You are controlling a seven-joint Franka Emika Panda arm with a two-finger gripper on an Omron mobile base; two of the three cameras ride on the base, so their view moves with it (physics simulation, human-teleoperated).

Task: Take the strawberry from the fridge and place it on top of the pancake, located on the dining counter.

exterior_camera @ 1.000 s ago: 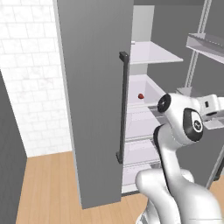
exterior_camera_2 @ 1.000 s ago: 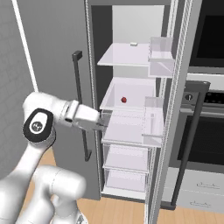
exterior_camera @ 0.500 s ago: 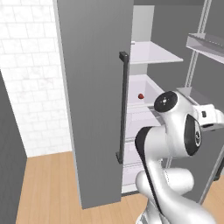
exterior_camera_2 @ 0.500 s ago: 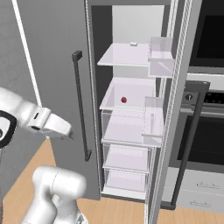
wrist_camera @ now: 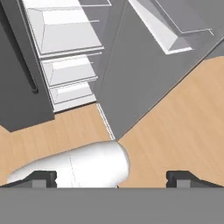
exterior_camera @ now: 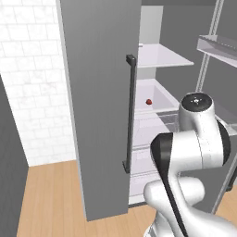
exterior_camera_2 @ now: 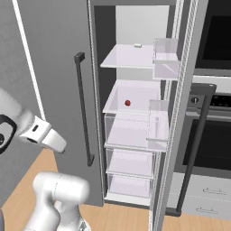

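well apart, the strawberry sits on a fridge shelf; claw released, empty.

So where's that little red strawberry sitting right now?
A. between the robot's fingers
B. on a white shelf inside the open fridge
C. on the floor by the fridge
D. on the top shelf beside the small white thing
B: the strawberry rests on a middle white shelf inside the open fridge, one level below the top shelf.
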